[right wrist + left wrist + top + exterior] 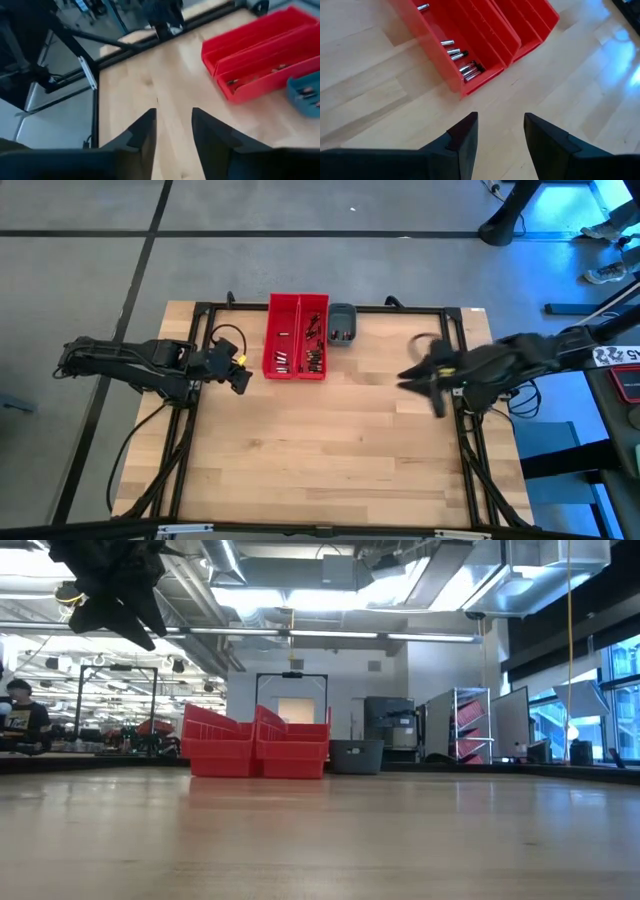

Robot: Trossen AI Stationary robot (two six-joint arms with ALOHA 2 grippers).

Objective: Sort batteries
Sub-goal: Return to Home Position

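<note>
Batteries [468, 70] in red tray [479, 84] — ahead of left tool [500, 120]; apart

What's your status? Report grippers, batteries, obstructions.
Left gripper open, empty, left of red trays. Right gripper open, empty, table's right. Batteries lie in both red trays. No obstruction seen.

From my station I find no text I can actually read. The one piece of lettering is a white tag [615, 356] at the right edge of the high view, beside the right arm's base. It carries a few dark characters, too small for me to make out. In the left wrist view the batteries [470, 70] in the red tray [480, 85] show no legible print or brand.
</note>
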